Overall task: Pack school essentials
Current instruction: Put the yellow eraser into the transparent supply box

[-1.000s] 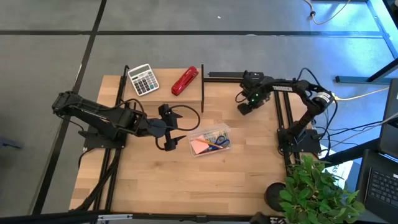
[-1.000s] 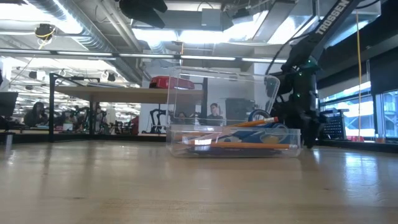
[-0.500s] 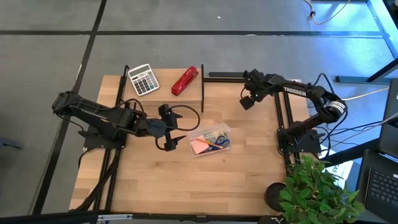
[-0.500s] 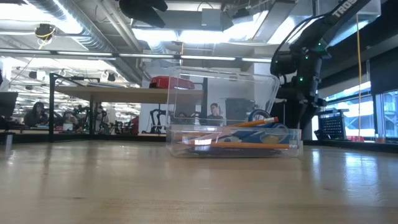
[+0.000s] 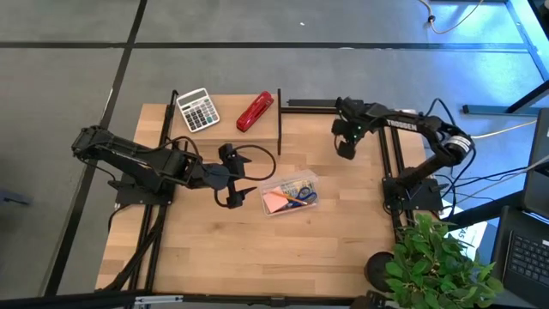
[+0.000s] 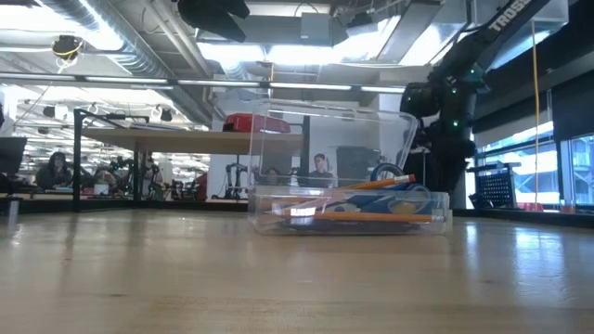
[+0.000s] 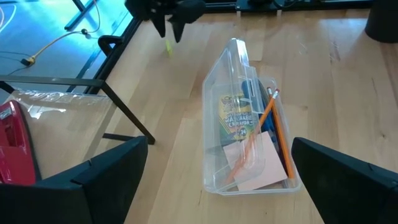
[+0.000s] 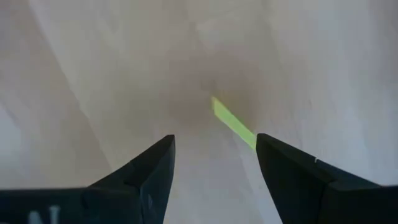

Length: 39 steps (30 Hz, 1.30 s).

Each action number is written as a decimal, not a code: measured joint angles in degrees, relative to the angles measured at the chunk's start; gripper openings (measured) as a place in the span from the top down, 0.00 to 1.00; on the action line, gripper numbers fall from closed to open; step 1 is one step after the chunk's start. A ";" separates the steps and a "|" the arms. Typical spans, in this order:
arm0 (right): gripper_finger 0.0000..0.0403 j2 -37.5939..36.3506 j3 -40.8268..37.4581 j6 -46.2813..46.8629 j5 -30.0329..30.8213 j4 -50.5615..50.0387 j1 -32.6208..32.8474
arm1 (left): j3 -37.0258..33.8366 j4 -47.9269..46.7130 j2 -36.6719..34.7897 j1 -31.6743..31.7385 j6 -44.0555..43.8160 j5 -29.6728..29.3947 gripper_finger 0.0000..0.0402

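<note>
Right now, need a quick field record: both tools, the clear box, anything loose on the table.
left tool: open, beside the clear box, holding nothing
right tool: open, above the yellow-green piece, not gripping it
clear box: on the table, lid up
box contents: pink sticky-note pad, orange pencils, blue-handled scissors
yellow-green piece: flat on the wood, outside the box
shelf: calculator, red stapler

- Both arms are dark, nearly black, built of jointed segments on black bases.
- The right arm carries white "TROSSEN" lettering along one link, a small green light near its wrist, and a silver-grey band at one joint.
- The left claw (image 5: 233, 178) ends a dark rounded wrist; a thin black cable loops beside it.
- The right claw (image 8: 214, 163) has two dark, wedge-shaped fingers (image 8: 149, 174) with smooth matte faces.
</note>
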 joint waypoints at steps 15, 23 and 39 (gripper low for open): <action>0.43 7.75 -0.14 -9.59 2.97 3.48 -0.02 | 0.00 0.01 0.00 0.02 0.00 -0.02 0.02; 0.43 9.29 0.19 -11.52 2.82 5.55 -0.06 | 0.00 0.00 0.00 1.36 0.00 -0.08 0.02; 0.74 10.58 0.19 -12.12 0.58 5.07 -0.18 | 0.00 0.00 0.00 2.67 0.39 -0.02 0.02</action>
